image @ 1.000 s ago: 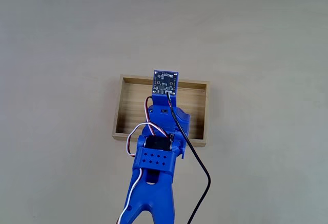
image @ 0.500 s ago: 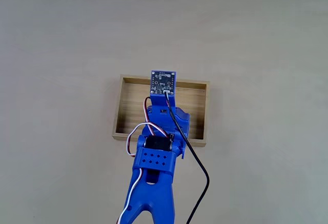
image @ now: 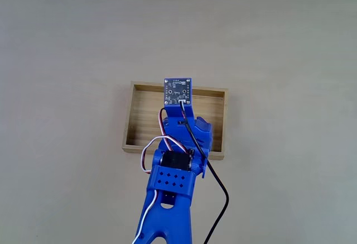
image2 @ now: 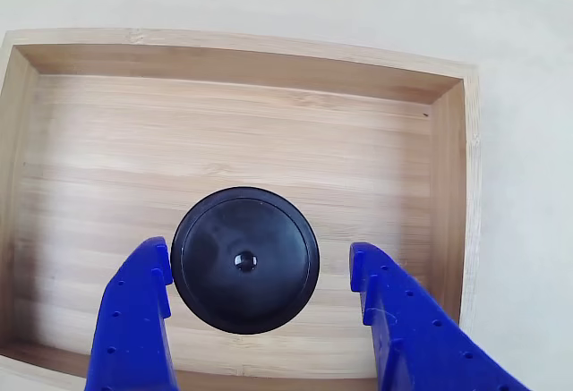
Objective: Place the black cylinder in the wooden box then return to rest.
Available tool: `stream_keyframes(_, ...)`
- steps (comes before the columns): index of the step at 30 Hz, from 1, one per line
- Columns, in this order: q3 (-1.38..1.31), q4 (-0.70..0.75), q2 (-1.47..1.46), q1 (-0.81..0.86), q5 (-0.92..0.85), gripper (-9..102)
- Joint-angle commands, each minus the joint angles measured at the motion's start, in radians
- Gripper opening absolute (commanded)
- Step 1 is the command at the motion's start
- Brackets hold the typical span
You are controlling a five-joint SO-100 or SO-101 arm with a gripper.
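Cylinder [image2: 244, 259] sits on the floor of the box [image2: 269, 64], between my fingers [image2: 139, 319], which stand apart: the left one looks to touch its side, the right is clear. In the fixed view my arm [image: 173, 171] hides it and much of the box [image: 142, 121]. Bare floor lies ahead; the near wall is close.

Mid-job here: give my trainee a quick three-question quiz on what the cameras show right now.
1. True or false: the black cylinder lies inside the wooden box.
2. Is the gripper open or shut?
3. In the other view, which finger looks closer to the cylinder: A) left, B) right?

Key:
1. True; it rests on the box floor.
2. Open; a clear gap shows on the right side.
3. A; the left finger sits right at its edge.
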Motion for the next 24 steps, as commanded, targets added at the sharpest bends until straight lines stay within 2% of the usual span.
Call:
stream_keyframes(1, -0.130, 0.023, -0.133, 0.009, 0.023, 30)
stream_keyframes(13, -0.044, 0.097, -0.376, -0.020, -0.012, 30)
stream_keyframes(19, 0.026, 0.215, -0.604, -0.025, -0.118, 30)
stream_keyframes(24, 0.199, 0.314, -0.881, -0.023, -0.189, 28)
